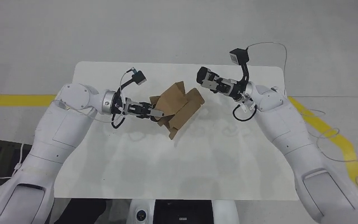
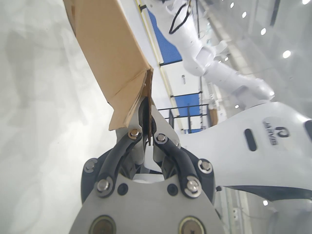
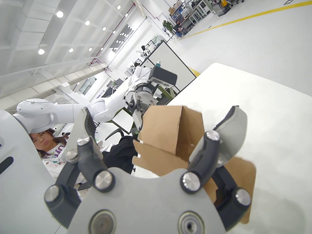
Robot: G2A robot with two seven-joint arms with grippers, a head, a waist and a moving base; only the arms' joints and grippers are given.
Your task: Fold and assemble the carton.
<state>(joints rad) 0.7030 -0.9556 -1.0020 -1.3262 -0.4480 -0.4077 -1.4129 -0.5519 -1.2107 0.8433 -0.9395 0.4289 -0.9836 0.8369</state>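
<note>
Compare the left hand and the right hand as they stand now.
The left hand is shut on a flap of the carton; the right hand is open and holds nothing. The left hand touches the carton; the right hand sits apart from it. Both point toward the carton.

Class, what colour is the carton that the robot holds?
Plain brown; the folded cardboard carton shows best in the left wrist view.
</note>
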